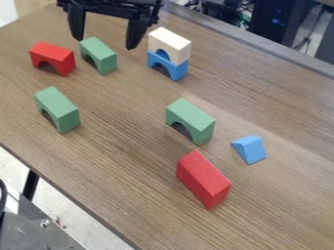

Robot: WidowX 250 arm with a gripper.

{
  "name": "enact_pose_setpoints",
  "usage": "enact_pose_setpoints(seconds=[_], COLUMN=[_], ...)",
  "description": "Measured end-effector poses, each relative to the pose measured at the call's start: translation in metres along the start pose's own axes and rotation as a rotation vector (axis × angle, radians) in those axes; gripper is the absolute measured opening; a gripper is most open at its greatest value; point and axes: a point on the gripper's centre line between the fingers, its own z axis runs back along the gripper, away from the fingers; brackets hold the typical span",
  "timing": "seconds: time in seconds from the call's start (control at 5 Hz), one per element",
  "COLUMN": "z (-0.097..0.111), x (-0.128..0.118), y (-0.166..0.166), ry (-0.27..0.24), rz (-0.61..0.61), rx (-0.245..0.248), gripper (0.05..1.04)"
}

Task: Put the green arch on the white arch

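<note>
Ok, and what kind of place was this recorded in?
Probably a robotics lab or workshop: a black gripper above a wooden table set with toy blocks, and cables with dark computer-like equipment behind.

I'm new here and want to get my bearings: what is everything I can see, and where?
Green arches: three, green, one near the gripper, one at left, one mid-table
White arch: one, off-white, on the blue arch
Blue arch: one, blue, under the white arch
Red arch: one, red, upper left
Red block: one, red, lower right of centre
Blue wedge: one, blue, right
Table: one, brown, under the blocks
Table leg: one, black, lower left
Gripper: one, black, top, fingers apart
</note>
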Motion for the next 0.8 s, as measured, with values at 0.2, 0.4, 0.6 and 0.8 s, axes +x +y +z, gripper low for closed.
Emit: enact_pose_setpoints(seconds=[0.2,0.4,0.6,0.8], z=[-0.004,0.005,0.03,0.044], x=[-0.004,-0.001,-0.004,-0.01], y=[0.0,-0.012,-0.032,-0.053], ry=[0.017,-0.013,-0.057,-0.049], rz=[-0.003,0.106,0.29,0.444], rx=[0.008,-0.049,-0.102,-0.165], gripper=[0.999,0.999,0.999,0.999])
